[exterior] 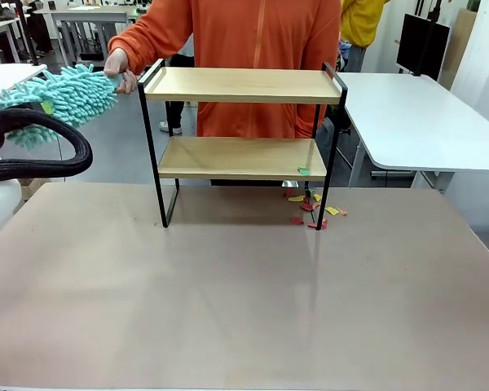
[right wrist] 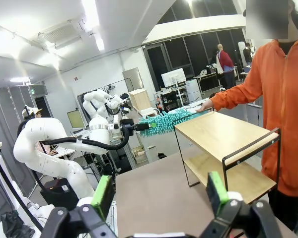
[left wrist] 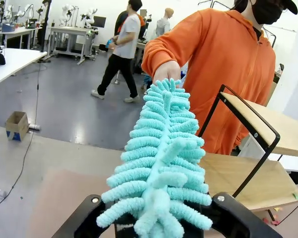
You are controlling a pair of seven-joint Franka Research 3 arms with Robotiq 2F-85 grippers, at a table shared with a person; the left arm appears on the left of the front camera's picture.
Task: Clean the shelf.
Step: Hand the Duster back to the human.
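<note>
Shelf (exterior: 241, 134) stands at the table's (exterior: 244, 293) far edge, right in front of the person; you see coloured scraps (exterior: 314, 210) by its right legs. Teal duster (left wrist: 161, 163) lies between your left gripper's (left wrist: 159, 218) spread jaws, while the person's hand (left wrist: 167, 72) holds its far end beside the top board. Your right gripper (right wrist: 161, 196) hangs open, holding nothing.
</note>
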